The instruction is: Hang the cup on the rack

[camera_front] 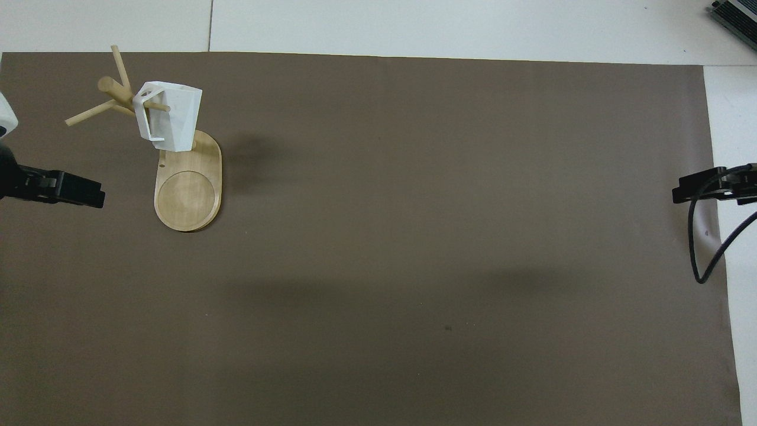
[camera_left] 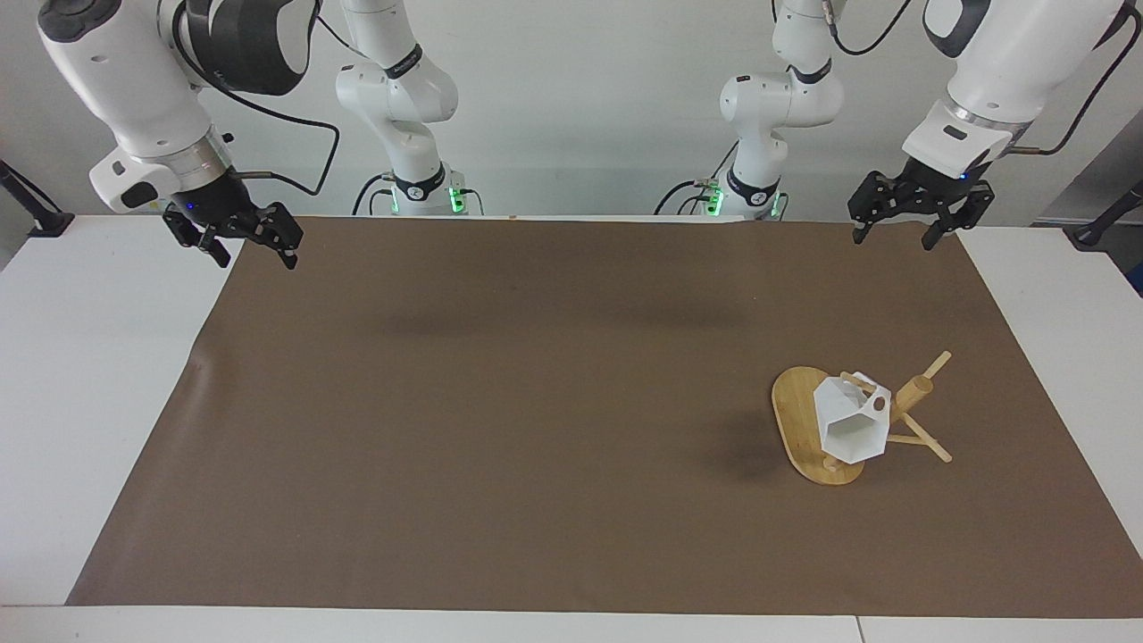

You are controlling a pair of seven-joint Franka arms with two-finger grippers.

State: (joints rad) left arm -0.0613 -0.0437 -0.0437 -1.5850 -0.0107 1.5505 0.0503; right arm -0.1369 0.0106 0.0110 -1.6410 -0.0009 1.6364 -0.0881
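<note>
The white faceted cup (camera_left: 850, 424) (camera_front: 168, 115) hangs by its handle on a peg of the bamboo rack (camera_left: 799, 420) (camera_front: 188, 192), which stands toward the left arm's end of the brown mat. My left gripper (camera_left: 896, 236) (camera_front: 97, 197) is raised over the same end of the mat, open and holding nothing. At the right arm's end of the table my right gripper (camera_left: 257, 254) (camera_front: 679, 194) hangs open and empty over the mat's border.
A brown mat (camera_left: 536, 402) covers most of the white table (camera_left: 80, 375). A black cable (camera_front: 704, 248) loops down from the right arm. A dark device corner (camera_front: 736, 15) shows at the table's edge farthest from the robots.
</note>
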